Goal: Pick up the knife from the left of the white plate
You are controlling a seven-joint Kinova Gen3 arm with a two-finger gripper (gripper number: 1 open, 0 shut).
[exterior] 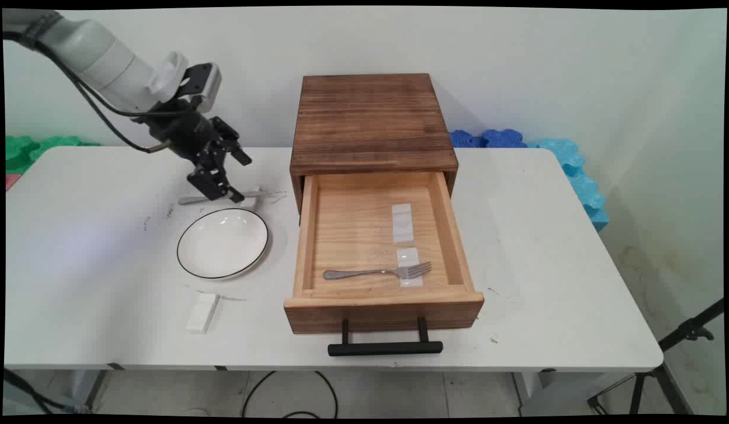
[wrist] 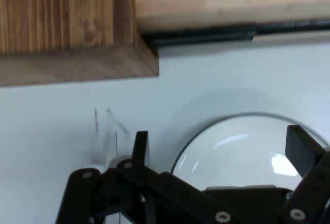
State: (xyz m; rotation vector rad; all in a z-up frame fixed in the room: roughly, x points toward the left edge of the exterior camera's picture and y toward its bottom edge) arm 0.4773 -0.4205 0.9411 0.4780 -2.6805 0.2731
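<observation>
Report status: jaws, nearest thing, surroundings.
Gripper jaws open, empty, above plate's far rim. Fork in open drawer. White block near table edge.

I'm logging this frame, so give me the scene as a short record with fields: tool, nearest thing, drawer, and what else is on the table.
tool: tool open, holding nothing, above the table left of the cabinet
nearest: white plate, below and in front of it
drawer: drawer pulled open, fork lying inside, tines to the right
else: white block in front of the plate; foam pieces beyond the table's far edge
</observation>
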